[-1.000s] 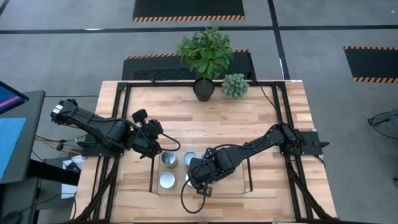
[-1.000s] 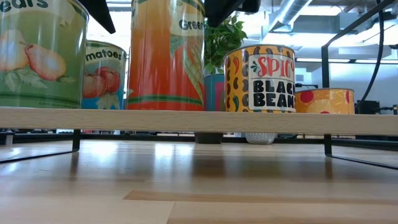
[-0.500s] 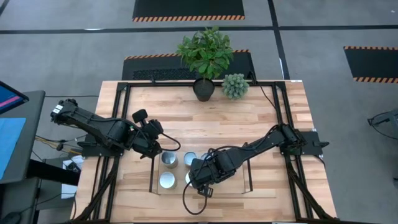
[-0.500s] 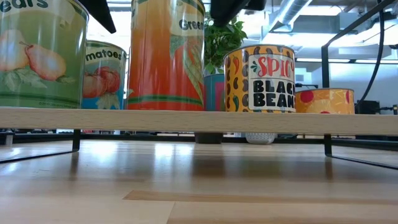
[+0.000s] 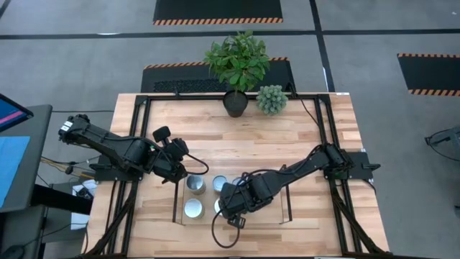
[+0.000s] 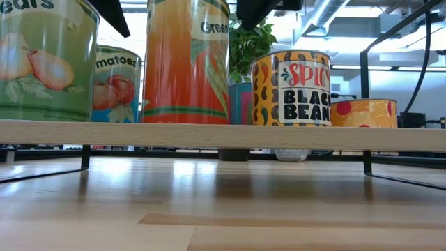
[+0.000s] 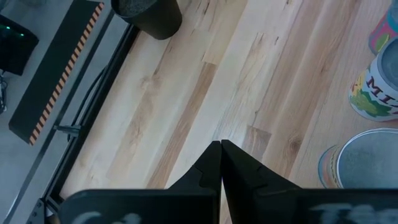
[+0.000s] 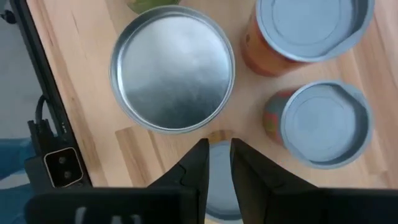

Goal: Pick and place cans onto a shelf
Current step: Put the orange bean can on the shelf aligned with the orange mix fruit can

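Observation:
Several cans stand on the shelf point(image 6: 223, 134), a low wood board on dark wire frames. In the low view they are a pears can point(image 6: 45, 59), a tomatoes can point(image 6: 117, 84), a tall orange can point(image 6: 187, 63) and a black-beans can point(image 6: 291, 87). From above, silver tops point(image 5: 195, 185) point(image 5: 192, 208) show. My right gripper point(image 8: 217, 142) point(image 5: 228, 205) points down over the cans. Its fingers are a little apart above a pale grey can top point(image 8: 217, 186), beside a big silver top point(image 8: 171, 68). My left gripper point(image 7: 220, 143) point(image 5: 180, 169) hangs shut over bare table left of the shelf. My right gripper has its fingers point(image 8: 196, 165) pointing down over the pale grey can top near its edge point(image 8: 217, 152). The fingers themselves hide the place beneath them, so I cannot tell whether they touch the can.
A dark pot with a leafy plant point(image 5: 235, 103) and a small green succulent point(image 5: 272, 99) stand at the table's far edge. Black frame rails point(image 5: 136, 144) run along both table sides. Bare wood point(image 5: 251, 140) lies between the shelf and the plants.

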You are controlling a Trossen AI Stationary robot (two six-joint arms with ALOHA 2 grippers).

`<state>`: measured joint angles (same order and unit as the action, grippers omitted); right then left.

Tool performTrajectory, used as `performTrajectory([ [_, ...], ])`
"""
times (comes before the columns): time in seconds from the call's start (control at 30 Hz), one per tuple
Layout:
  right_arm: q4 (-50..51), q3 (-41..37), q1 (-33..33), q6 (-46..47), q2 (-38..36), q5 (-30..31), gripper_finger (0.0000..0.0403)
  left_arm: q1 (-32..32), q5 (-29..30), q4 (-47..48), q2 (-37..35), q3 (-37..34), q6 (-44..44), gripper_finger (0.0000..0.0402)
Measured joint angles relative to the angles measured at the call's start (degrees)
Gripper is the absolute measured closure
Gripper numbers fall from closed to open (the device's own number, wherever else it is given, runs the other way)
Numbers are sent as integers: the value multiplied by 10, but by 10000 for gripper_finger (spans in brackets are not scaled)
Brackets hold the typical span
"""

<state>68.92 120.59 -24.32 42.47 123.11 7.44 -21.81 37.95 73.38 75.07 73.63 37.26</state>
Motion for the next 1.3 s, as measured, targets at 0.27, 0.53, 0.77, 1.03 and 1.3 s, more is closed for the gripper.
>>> performTrajectory([
  [0.27, -28, -38, 3, 22, 0, -1, 311, 0, 0, 0, 0, 0, 0, 401],
  [0.53, -50, -38, 11, 6, 0, -11, 311, 0, 0, 0, 0, 0, 0, 401],
  [0.77, -58, -38, 11, -3, 0, -13, 311, 0, 0, 0, 0, 0, 0, 401],
  [1.03, -65, -38, 11, -9, 0, -14, 311, 0, 0, 0, 0, 0, 0, 402],
  [1.3, -49, -38, 12, 0, 0, -14, 311, 0, 0, 0, 0, 0, 9, 401],
])
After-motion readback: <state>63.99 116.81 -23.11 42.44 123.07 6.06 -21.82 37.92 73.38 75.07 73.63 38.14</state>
